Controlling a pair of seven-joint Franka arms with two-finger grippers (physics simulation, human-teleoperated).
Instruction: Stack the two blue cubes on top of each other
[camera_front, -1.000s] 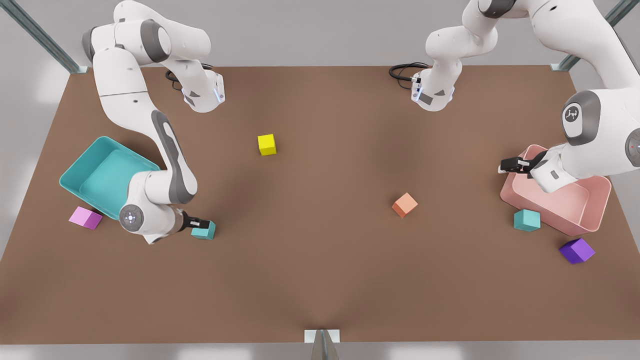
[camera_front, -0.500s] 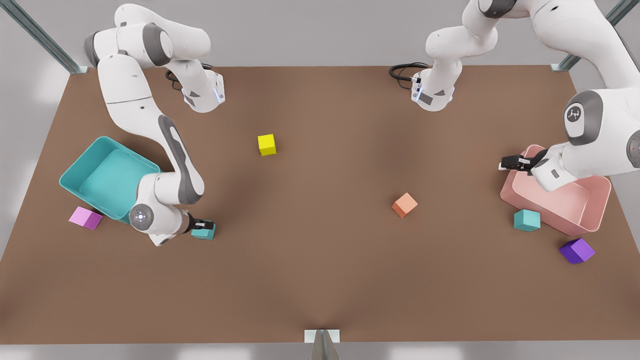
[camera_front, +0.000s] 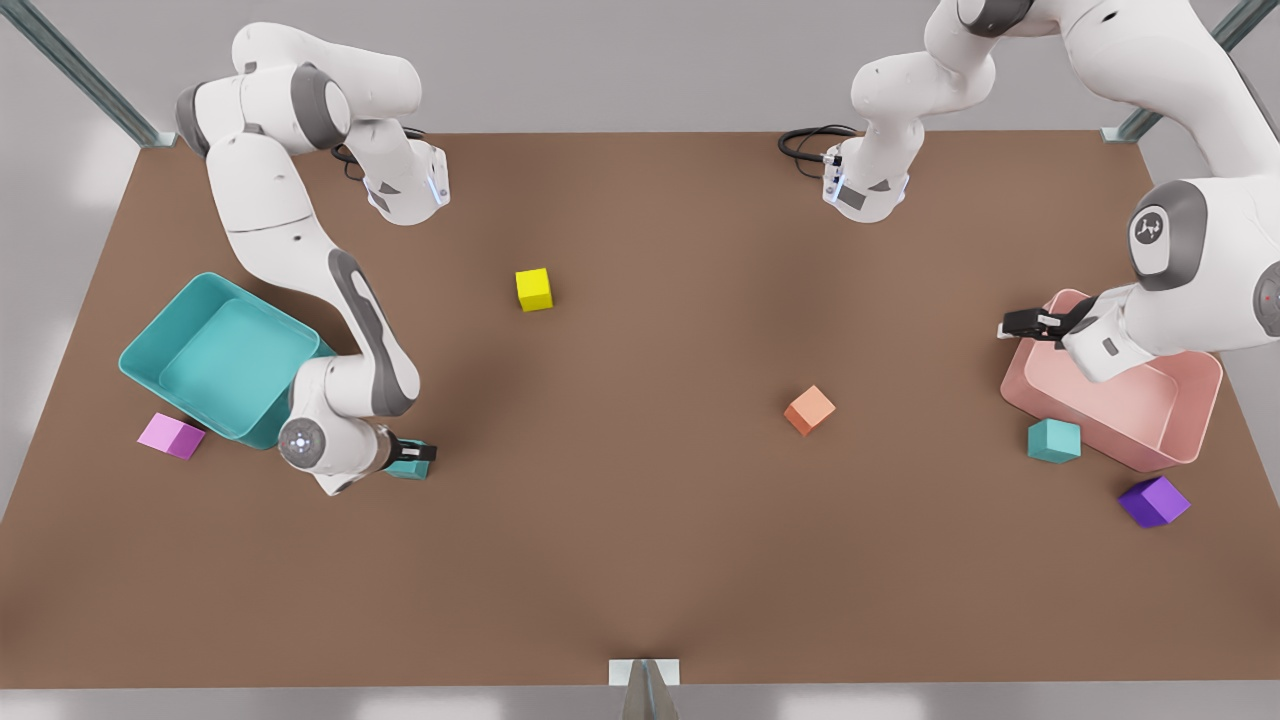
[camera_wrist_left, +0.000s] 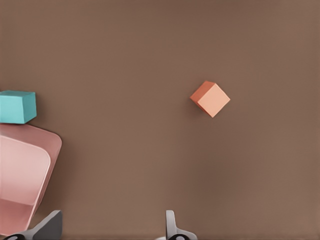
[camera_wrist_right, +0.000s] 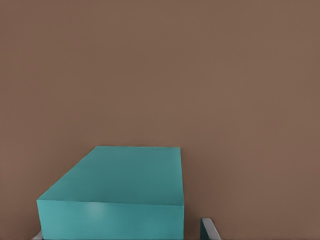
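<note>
Evidently, over the last second the right arm has swung its elbow toward the front view's right and lowered its wrist, bringing the right tool (camera_front: 412, 456) down over the near teal cube (camera_front: 410, 466), which has not shifted on the bench (camera_front: 640, 560). In the right wrist view that cube (camera_wrist_right: 117, 192) fills the lower frame, with a fingertip (camera_wrist_right: 210, 231) just beside one face and the edge of the other finger just showing at the opposite side. The fingers stand slightly wider than the cube, straddling it; contact cannot be confirmed, so the grip is judged not yet made.

The left tool (camera_front: 1022, 326) hangs over the rim of the pink tray (camera_front: 1170, 420), unmoved in that second, and waits. Its fingers (camera_wrist_left: 171, 225) are spread wide with nothing between them.

The second teal cube (camera_front: 1054, 441) rests on the bench just beside the pink tray, well apart from the first; the left wrist view shows it (camera_wrist_left: 17, 106) against the tray's corner. The orange cube (camera_front: 810, 409) lies between the two teal cubes, nearer the second.

Assessment: the task is at its first pickup. Closing and lifting come next, then a long carry across the bench. The straddle looks square, so slip risk seems low.
</note>
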